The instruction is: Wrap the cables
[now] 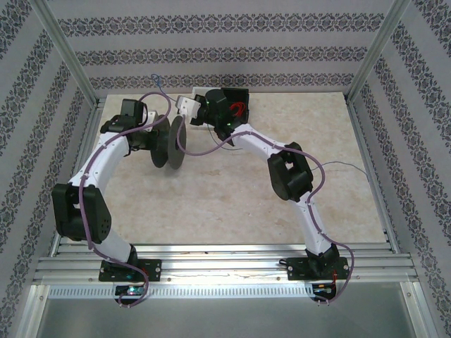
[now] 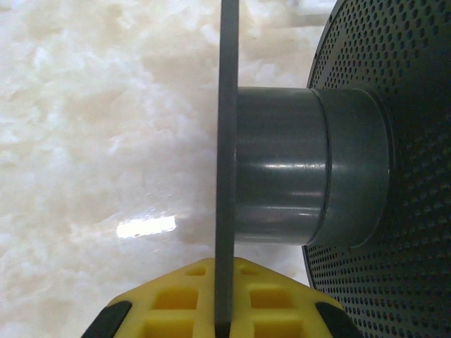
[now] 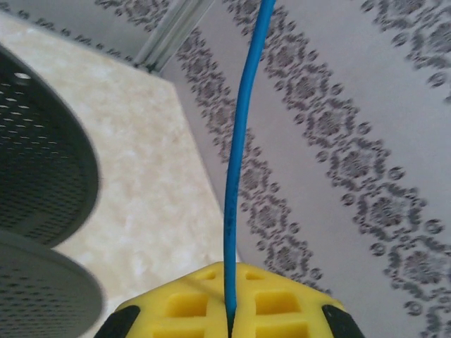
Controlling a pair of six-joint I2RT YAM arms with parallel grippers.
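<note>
— Start with the big things. What encloses the scene?

— Patterned walls (image 1: pixel 211 53) on three sides, and a pale marbled table (image 1: pixel 232 204) as the floor. The left arm (image 1: pixel 99 165) rises from 7 o'clock in the top view and the right arm (image 1: pixel 289 172) from 5 o'clock. Both bend inward toward the far edge, with purple cords (image 1: pixel 204 149) running along them.

— And the spool?

— A black spool (image 1: pixel 168 143) stands on edge at about 10 o'clock from the table's middle, between the two wrists, with both discs upright. In the left wrist view its smooth grey core (image 2: pixel 282 165) lies at 3 o'clock from the near disc, and the far disc (image 2: pixel 394 105) is perforated. The right wrist view catches both perforated discs (image 3: pixel 42 162) at 9 o'clock.

— How does the left gripper stand?

— The left gripper (image 2: pixel 224 310) is pressed together on the spool's near disc (image 2: pixel 226 141). The disc shows edge-on as a thin dark line that runs down to 6 o'clock, into the slit between the yellow pads (image 2: pixel 176 299).

— And the right one?

— The right gripper (image 3: pixel 229 310) pinches the blue wire (image 3: pixel 243 134). The wire comes out from between its yellow pads (image 3: pixel 282 303) and climbs toward 12 o'clock, bowing slightly, in front of the wall.

— Does the top view show the wire?

— Yes, a fine blue squiggle (image 1: pixel 156 81) at 11 o'clock from the right gripper (image 1: pixel 187 107), near the back wall. Its path between there and the claw is thin but can be followed.
</note>
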